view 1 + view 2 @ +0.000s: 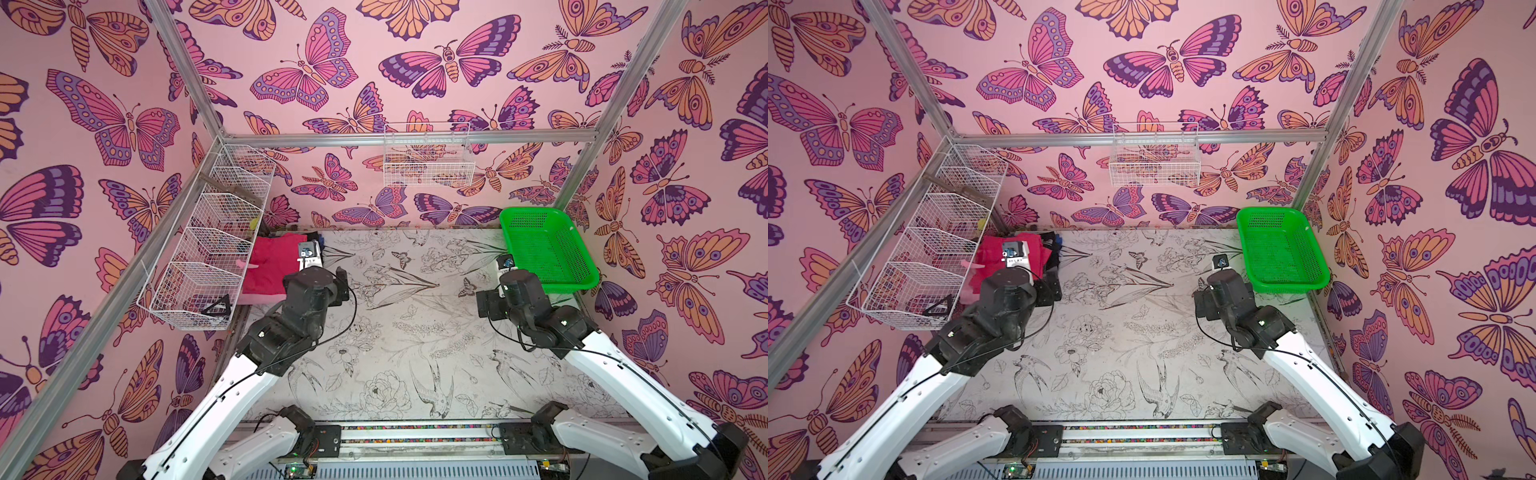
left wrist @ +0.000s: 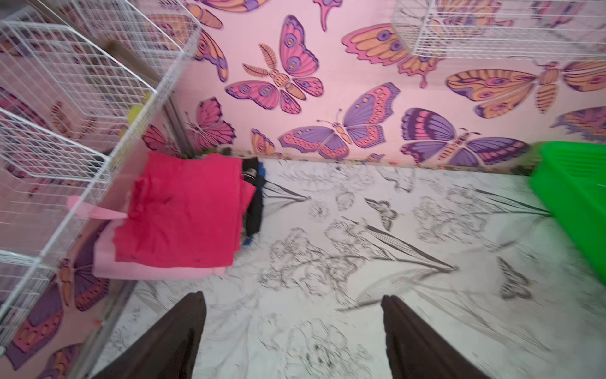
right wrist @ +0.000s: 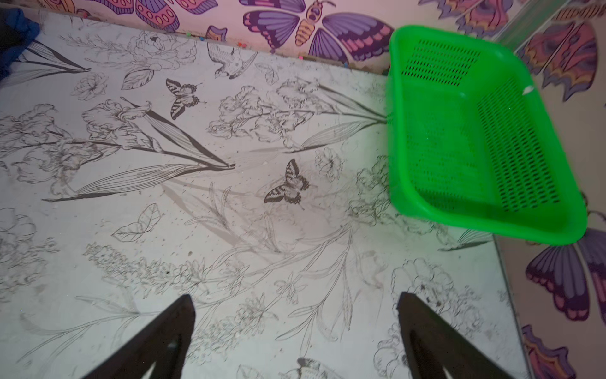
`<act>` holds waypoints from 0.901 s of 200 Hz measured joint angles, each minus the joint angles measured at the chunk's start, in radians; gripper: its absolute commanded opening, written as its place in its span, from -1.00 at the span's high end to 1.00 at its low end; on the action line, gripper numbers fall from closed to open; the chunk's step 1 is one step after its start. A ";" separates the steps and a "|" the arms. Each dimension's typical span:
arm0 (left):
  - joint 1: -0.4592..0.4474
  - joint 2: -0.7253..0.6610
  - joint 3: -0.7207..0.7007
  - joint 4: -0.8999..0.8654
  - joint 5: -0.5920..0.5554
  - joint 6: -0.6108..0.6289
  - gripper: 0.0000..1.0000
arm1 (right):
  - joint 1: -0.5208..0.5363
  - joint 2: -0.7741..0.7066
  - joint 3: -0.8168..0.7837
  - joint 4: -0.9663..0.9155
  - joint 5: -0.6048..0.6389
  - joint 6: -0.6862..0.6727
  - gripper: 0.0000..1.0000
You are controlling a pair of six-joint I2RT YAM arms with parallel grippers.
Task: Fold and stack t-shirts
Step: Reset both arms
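In both top views the t-shirts lie as a folded stack on the table (image 1: 415,332), just beside the white wire rack (image 1: 208,249) and partly under its lower edge. The crimson t-shirt (image 1: 270,266) is on top, a flat, roughly square fold, and the light pink t-shirt (image 1: 257,298) shows as a strip under the edge that faces my arms. My left wrist (image 1: 316,286) hangs over the side of the stack away from the rack, and my right wrist (image 1: 519,286) is well apart from the rack, next to the green basket (image 1: 569,286). In the left wrist view the crimson cloth is slightly wrinkled. The pink one sticks out beneath it, and a dark t-shirt (image 2: 254,210) with a blue edge peeks out on the side away from the rack. My left gripper (image 2: 292,297) is spread wide over bare table near the stack, gripping nothing and touching no cloth. In the right wrist view my right gripper (image 3: 295,297) is likewise spread fully apart and empty above the table, far from the rack.
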 measured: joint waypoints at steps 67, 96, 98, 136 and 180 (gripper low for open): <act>0.294 0.024 -0.371 0.433 0.038 0.116 -0.81 | -0.117 0.045 -0.212 0.330 0.052 -0.234 -0.98; 0.370 0.054 -0.458 0.609 0.086 0.128 -0.80 | -0.195 0.080 -0.264 0.428 0.019 -0.267 -0.98; 0.371 0.058 -0.463 0.620 0.088 0.128 -0.80 | -0.201 0.081 -0.268 0.435 0.015 -0.267 -0.98; 0.425 0.190 -0.500 0.748 0.152 0.141 -0.76 | -0.349 0.104 -0.338 0.572 -0.097 -0.257 -0.98; 0.467 0.351 -0.501 0.853 0.191 0.145 -0.74 | -0.488 0.198 -0.357 0.689 -0.230 -0.231 -0.98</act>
